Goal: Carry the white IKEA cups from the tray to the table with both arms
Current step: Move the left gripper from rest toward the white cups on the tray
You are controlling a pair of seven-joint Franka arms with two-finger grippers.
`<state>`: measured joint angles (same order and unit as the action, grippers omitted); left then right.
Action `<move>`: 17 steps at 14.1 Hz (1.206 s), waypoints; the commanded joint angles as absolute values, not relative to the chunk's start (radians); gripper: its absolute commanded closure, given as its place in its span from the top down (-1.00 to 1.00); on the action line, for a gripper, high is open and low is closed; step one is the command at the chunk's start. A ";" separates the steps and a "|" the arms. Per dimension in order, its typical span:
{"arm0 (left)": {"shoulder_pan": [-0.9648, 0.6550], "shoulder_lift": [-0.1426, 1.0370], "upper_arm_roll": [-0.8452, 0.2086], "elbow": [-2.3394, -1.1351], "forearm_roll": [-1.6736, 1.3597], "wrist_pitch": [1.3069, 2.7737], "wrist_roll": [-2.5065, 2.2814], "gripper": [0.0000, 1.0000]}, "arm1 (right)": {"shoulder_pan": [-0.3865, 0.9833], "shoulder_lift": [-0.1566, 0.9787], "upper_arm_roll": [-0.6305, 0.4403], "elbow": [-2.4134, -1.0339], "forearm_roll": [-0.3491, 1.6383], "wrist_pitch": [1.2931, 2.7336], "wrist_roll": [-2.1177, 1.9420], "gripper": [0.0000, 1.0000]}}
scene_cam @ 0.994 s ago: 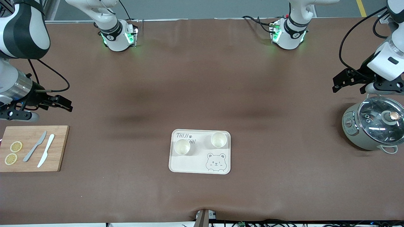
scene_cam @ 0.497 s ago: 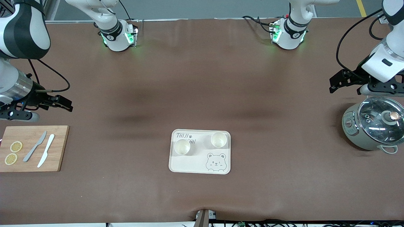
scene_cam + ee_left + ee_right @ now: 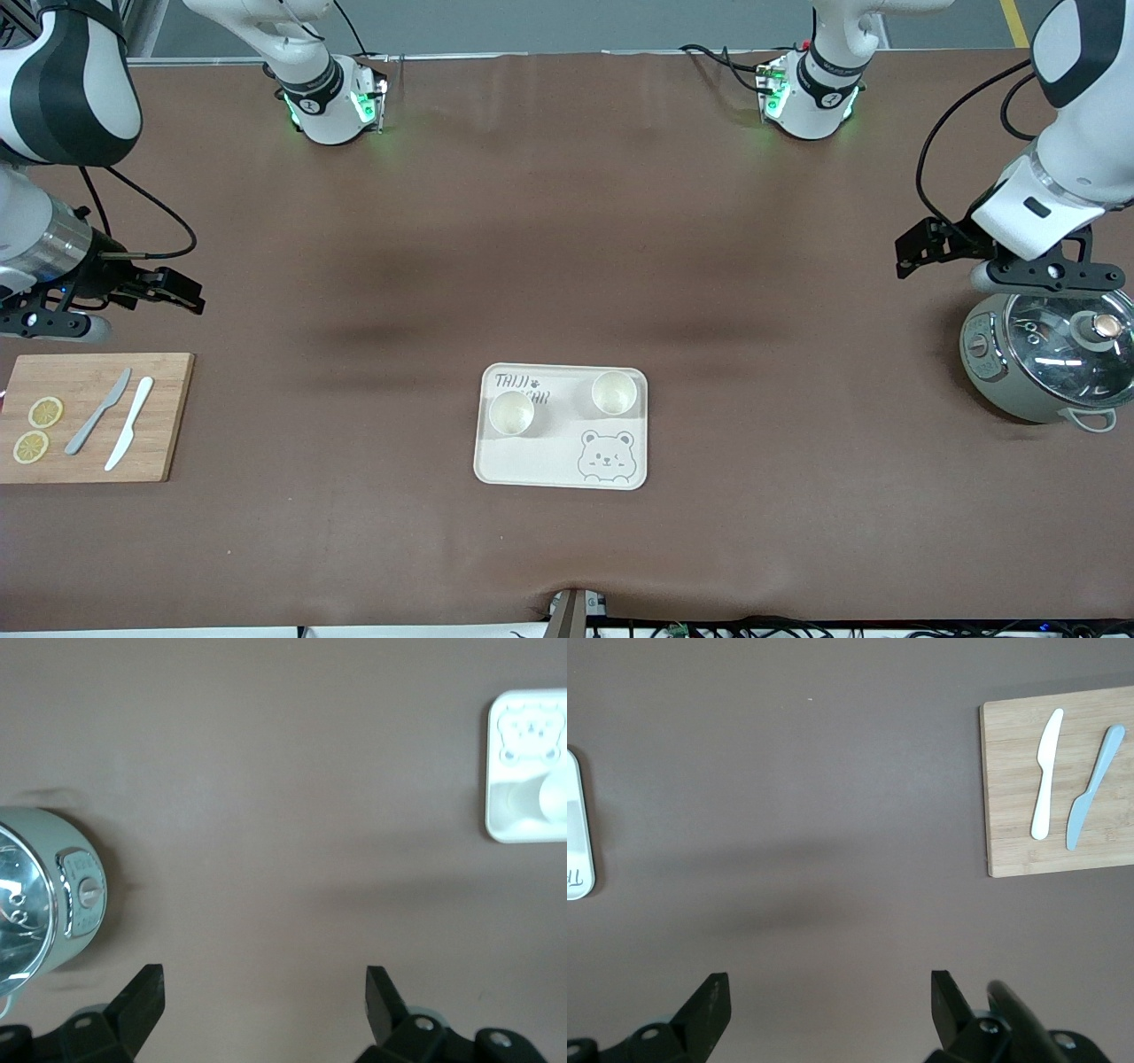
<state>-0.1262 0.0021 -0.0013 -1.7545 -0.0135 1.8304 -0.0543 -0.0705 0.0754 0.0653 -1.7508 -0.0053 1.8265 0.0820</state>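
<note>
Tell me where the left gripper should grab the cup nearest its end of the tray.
Grip the cup across its round rim, one finger inside and one outside, or across the body, coming straight down. It stands upright, mouth open, apart from the other cup. The left gripper is open.

The brown table (image 3: 567, 248) lies bare between the arm bases and the tray (image 3: 496, 470), and bare again from the tray to the front edge. On the tray two cups (image 3: 511, 413) (image 3: 614, 392) stand apart, with a gap between them. At the left arm's end a lidded pot (image 3: 1045, 354) stands just under the left gripper (image 3: 1032, 276), whose jaws are spread. At the right arm's end a cutting board (image 3: 168, 416) carries two knives (image 3: 97, 412) and lemon slices (image 3: 44, 412), near the wide-open right gripper (image 3: 53, 323).
</note>
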 commanded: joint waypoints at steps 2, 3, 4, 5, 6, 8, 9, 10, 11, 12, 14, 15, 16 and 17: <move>-0.127 0.052 -0.061 -1.717 -0.015 1.888 -0.165 1.00 | -0.066 0.054 0.066 -1.773 -0.023 1.835 0.103 1.00; -0.130 0.069 -0.072 -1.700 -0.014 1.885 -0.169 1.00 | -0.066 0.054 0.066 -1.773 -0.023 1.835 0.103 1.00; -0.138 0.087 -0.093 -1.680 -0.003 1.885 -0.179 1.00 | -0.066 0.054 0.066 -1.773 -0.023 1.835 0.103 1.00; -0.141 0.131 -0.116 -1.645 0.001 1.885 -0.199 1.00 | -0.067 0.054 0.066 -1.773 -0.023 1.836 0.103 1.00; -0.143 0.167 -0.129 -1.597 0.005 1.876 -0.225 1.00 | -0.066 0.054 0.066 -1.773 -0.023 1.836 0.103 1.00; -0.187 0.224 -0.137 -1.534 0.023 1.862 -0.251 1.00 | -0.066 0.054 0.066 -1.773 -0.023 1.836 0.103 1.00; -0.218 0.251 -0.137 -1.513 0.032 1.858 -0.265 1.00 | -0.066 0.054 0.066 -1.773 -0.023 1.836 0.103 1.00; -0.236 0.277 -0.137 -1.496 0.035 1.858 -0.300 1.00 | -0.066 0.054 0.066 -1.775 -0.023 1.836 0.103 1.00; -0.271 0.314 -0.135 -1.470 0.041 1.858 -0.349 1.00 | -0.066 0.054 0.066 -1.773 -0.023 1.838 0.103 1.00; -0.306 0.359 -0.135 -1.427 0.054 1.858 -0.388 1.00 | -0.067 0.054 0.066 -1.775 -0.023 1.838 0.104 1.00; -0.380 0.438 -0.129 -1.376 0.104 1.858 -0.457 1.00 | -0.067 0.054 0.066 -1.775 -0.023 1.838 0.104 1.00; -0.411 0.481 -0.127 -1.350 0.130 1.858 -0.483 1.00 | -0.067 0.054 0.066 -1.775 -0.023 1.838 0.104 1.00; -0.435 0.523 -0.123 -1.316 0.135 1.858 -0.495 1.00 | -0.067 0.054 0.066 -1.773 -0.023 1.838 0.104 1.00; -0.451 0.564 -0.120 -1.278 0.133 1.853 -0.502 1.00 | -0.067 0.054 0.066 -1.773 -0.023 1.839 0.104 1.00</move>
